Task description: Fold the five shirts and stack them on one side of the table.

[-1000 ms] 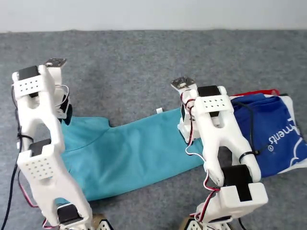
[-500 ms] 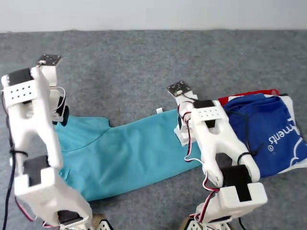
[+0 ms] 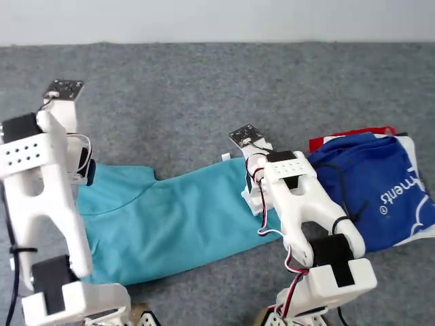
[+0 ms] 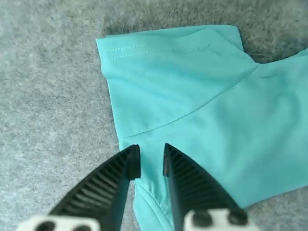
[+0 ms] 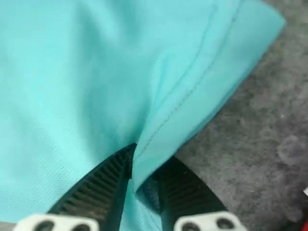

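Note:
A teal shirt (image 3: 177, 217) lies spread flat across the grey table (image 3: 204, 88), running from the left arm to the middle. My left gripper (image 4: 150, 161) sits at the edge by the sleeve, its fingers part open above the cloth with nothing between them. On the opposite end, my right gripper (image 5: 142, 168) is shut on a pinched fold of the shirt's hem (image 5: 192, 82). At the right of the table lies a folded blue shirt (image 3: 370, 183) on top of other folded cloth.
A red edge (image 3: 346, 134) and a white edge (image 3: 410, 146) stick out from under the blue shirt. Bare grey table stretches behind the shirt towards the far wall. The arms' bases stand at the near edge.
Both arms have shifted to the left, but the teal shirt's left end has stayed where it was. The blue pile has stayed put.

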